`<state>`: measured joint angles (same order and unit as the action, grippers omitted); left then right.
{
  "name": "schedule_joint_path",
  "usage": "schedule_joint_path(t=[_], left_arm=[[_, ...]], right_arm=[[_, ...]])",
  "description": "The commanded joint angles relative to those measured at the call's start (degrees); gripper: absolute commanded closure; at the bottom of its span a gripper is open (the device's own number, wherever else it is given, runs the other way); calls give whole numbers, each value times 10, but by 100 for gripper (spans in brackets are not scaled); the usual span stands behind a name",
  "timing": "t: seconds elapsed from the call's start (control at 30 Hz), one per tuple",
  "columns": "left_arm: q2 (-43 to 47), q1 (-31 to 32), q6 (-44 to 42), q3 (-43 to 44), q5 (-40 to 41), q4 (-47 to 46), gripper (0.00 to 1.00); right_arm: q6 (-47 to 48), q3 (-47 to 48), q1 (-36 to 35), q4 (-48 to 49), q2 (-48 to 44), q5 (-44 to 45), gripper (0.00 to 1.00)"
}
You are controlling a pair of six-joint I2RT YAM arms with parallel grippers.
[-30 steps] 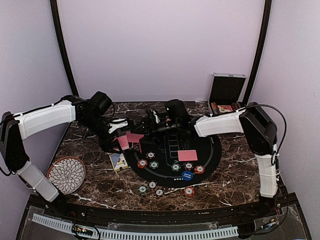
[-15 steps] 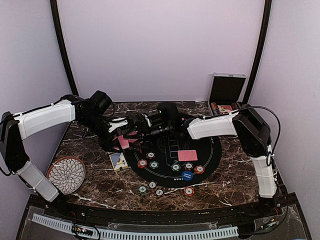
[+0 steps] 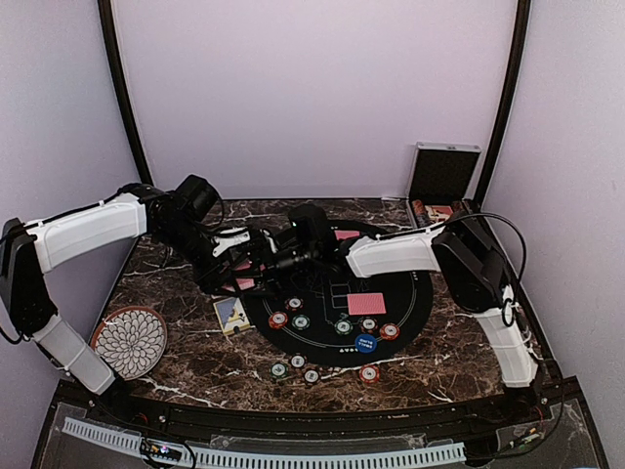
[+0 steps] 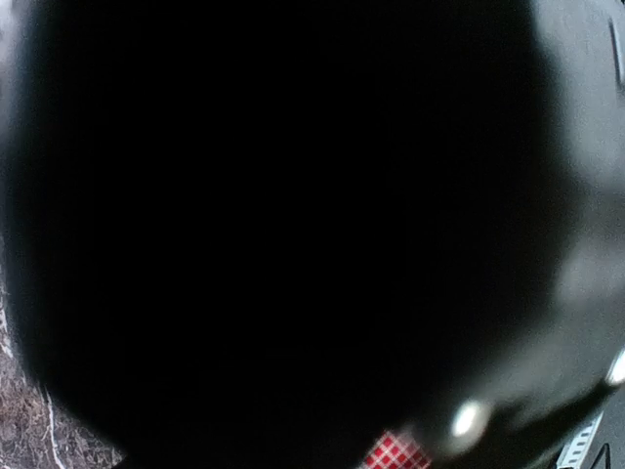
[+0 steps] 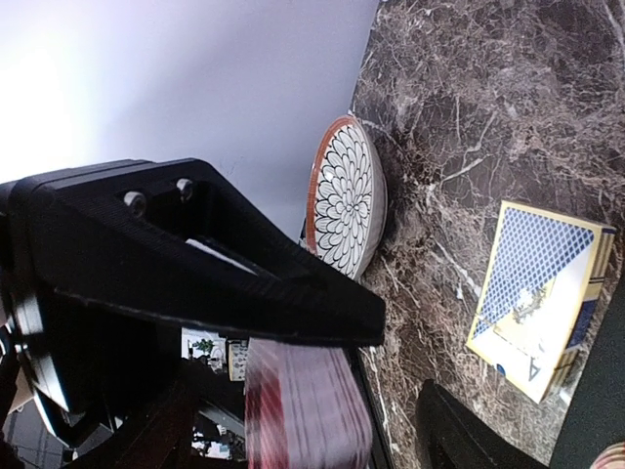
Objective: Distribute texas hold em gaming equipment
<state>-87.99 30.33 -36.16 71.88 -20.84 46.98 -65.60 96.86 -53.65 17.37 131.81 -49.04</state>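
Observation:
My left gripper (image 3: 232, 262) is shut on a deck of red-backed playing cards (image 3: 242, 282) above the table's left side. The right gripper (image 3: 258, 256) has reached across to it. In the right wrist view the deck (image 5: 303, 410) shows edge-on between my open right fingers (image 5: 293, 293), close under the upper one. The left wrist view is almost wholly dark, with only a corner of a red card (image 4: 395, 451) showing. Cards lie face down in two places on the black mat (image 3: 415, 283), among red and green chips (image 3: 278, 319) and a blue button (image 3: 365, 343).
Three chips (image 3: 298, 368) and a red one (image 3: 368, 373) lie off the mat near the front. A blue card box (image 3: 231, 315) (image 5: 542, 293) lies left of the mat. The flower-patterned plate (image 3: 130, 341) (image 5: 350, 195) sits front left, and the open chip case (image 3: 442, 176) back right.
The right arm has swung left across the mat until its fingers reach the deck held by the left gripper, its jaws narrowing slightly. The left arm has stayed put.

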Motion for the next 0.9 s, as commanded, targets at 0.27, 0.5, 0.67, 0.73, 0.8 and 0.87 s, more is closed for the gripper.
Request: schedule_joint_path(t=[0.27,0.5,0.67,0.73,0.8,0.87], left_arm=[[23,0,0,17,-17,16,100],[26,0,-1,11,-14,14,100],[26,0,-1,9,-15,14,100],[26,0,0,8,-15,14,100],[26,0,0,8,-14,14,100],[26,0,0,8,-15,15,100]], right_arm=[[-44,5,3,38,27,-9,32],[-24,-44,24,27,-5,0,38],[-4,-68,32,12,-31,3,43],[4,-73,33,6,-39,4,46],[10,-78,34,1,-48,5,49],[14,-83,35,-1,-55,5,50]])
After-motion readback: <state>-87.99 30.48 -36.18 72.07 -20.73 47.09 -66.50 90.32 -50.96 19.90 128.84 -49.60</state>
